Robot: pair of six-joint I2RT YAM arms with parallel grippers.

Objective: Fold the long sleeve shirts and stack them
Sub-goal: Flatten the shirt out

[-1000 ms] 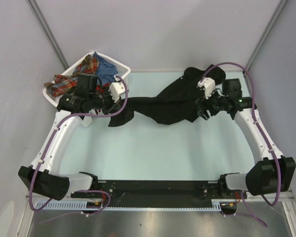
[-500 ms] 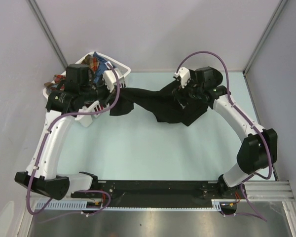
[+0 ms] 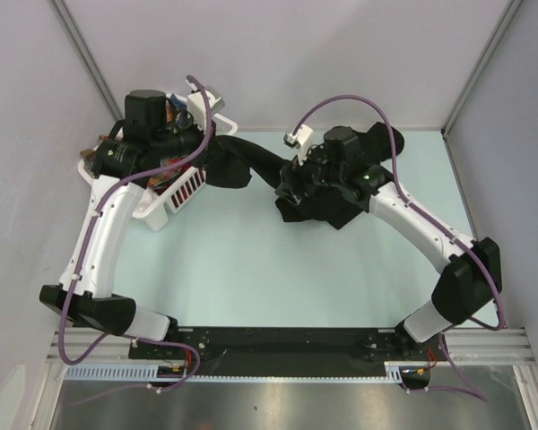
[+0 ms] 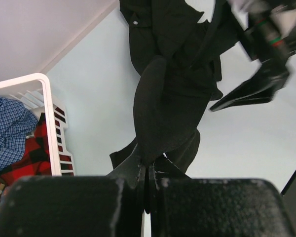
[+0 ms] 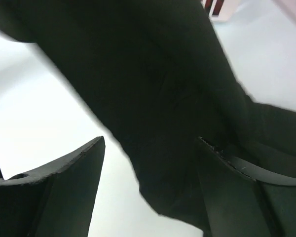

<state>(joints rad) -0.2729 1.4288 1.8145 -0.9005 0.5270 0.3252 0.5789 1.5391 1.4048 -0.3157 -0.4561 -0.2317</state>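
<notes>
We see the left gripper [image 4: 147, 170] pressed together on a pinch of the large plain black long-sleeved cloth shirt [image 3: 327, 202], just beside the white slatted plastic basket [image 3: 175, 193]. From that pinch the shirt runs as a twisted band across to a crumpled heap lying on the far middle of the pale blue-green table [image 3: 278, 269]. Over that heap we find the right gripper [image 5: 150, 143] with its jaws spread wide. Black cloth hangs between them and touches one finger, unclamped. In the basket lie a blue checked shirt [image 4: 7, 128] and a red plaid shirt [image 4: 32, 158].
</notes>
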